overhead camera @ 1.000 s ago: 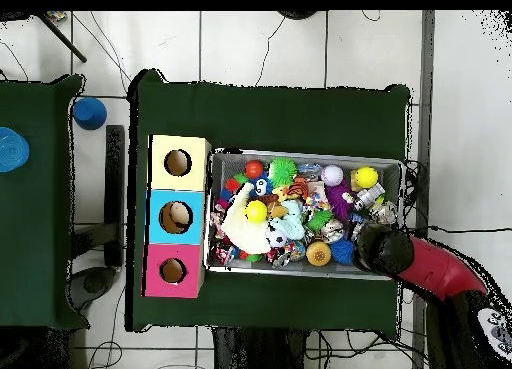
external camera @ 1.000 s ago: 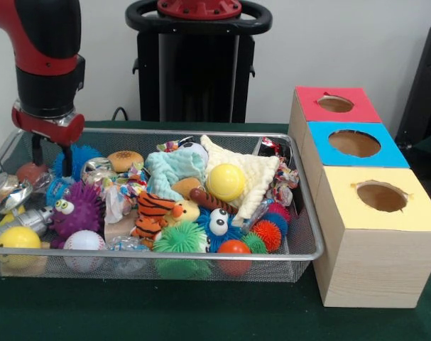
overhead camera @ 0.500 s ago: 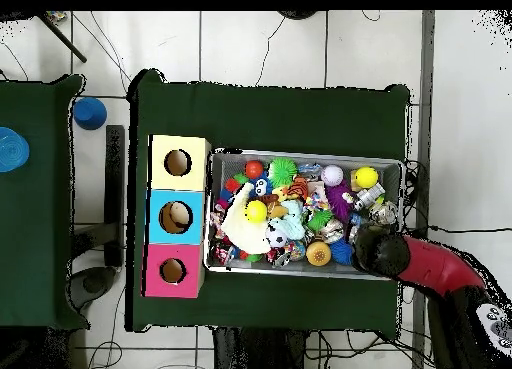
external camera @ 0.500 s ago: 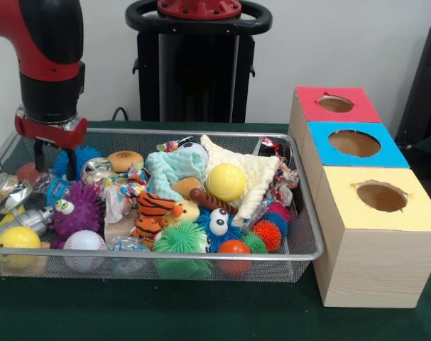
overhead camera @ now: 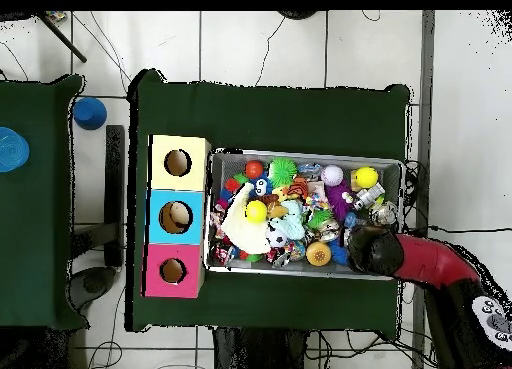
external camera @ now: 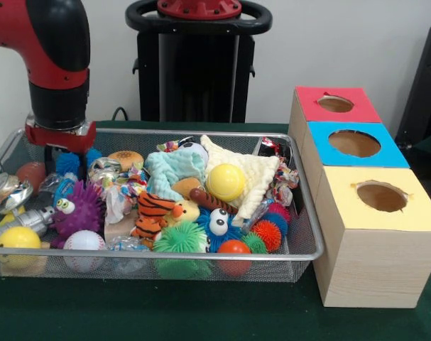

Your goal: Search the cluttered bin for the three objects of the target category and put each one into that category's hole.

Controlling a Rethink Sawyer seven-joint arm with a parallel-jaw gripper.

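Hanging straight down over far-left corner of bin, red-and-black arm, wrist vertical, end effector sunk among toys beside blue spiky ball; whether apart or together, cannot tell. Crinkled shiny silver item at left wall, yellow ball smooth and round below it, purple spiky ball with eyes next. See-through crinkly plastic bags mid-left in clutter, another near front rim. Striped tiger plush, pale quilted cloth, green spiky ball in middle. Three pale wooden boxes on green desk at right; blue-faced box's round hole between red and yellow ones.
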